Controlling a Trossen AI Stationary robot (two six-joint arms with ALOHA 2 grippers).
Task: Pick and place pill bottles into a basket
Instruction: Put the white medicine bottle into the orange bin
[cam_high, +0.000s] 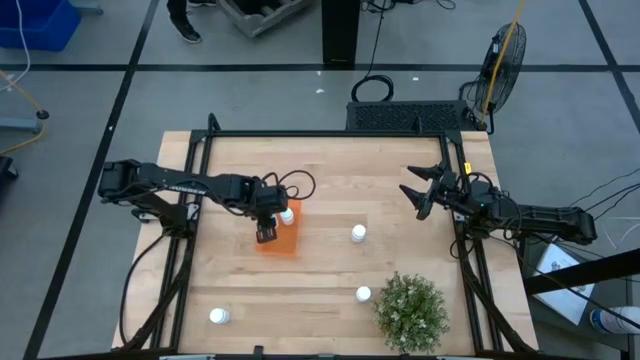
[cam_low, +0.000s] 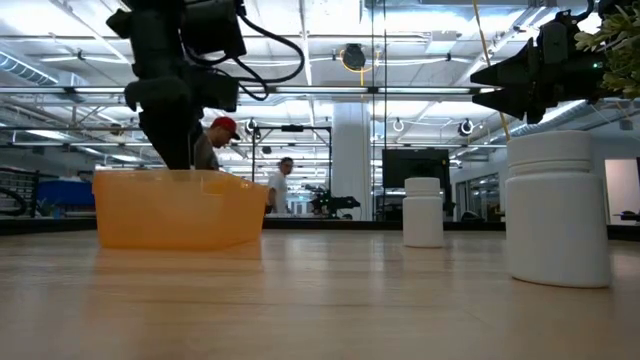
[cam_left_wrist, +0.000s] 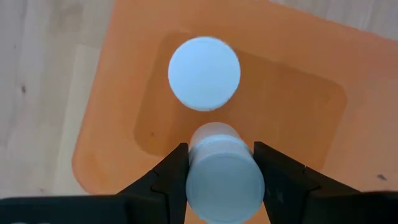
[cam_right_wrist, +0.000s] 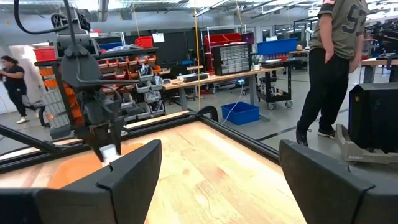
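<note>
The orange basket (cam_high: 280, 240) stands left of the table's middle, and one white pill bottle (cam_left_wrist: 204, 73) stands upright on its floor. My left gripper (cam_high: 267, 228) points down over the basket, shut on a second bottle (cam_left_wrist: 222, 182). Three more bottles stand on the table: one at mid-table (cam_high: 358, 234), one beside the plant (cam_high: 363, 294) and one near the front left (cam_high: 219, 316). My right gripper (cam_high: 425, 190) is open and empty at the far right, above the table. My left gripper pinches the bottle's two opposite sides (cam_left_wrist: 194, 163) between its two fingers. The fingers come from above and point down. The bottle stays upright, and its lower end (cam_right_wrist: 109, 153) shows below the fingertips. It hangs over the basket's floor; I cannot tell whether it touches.
A green bushy plant (cam_high: 410, 312) stands at the front right. A black frame rail (cam_high: 330, 134) runs along the table's far edge. People move in the room behind, seen in the low and right wrist views. Bare wood lies between the basket and the right arm.
</note>
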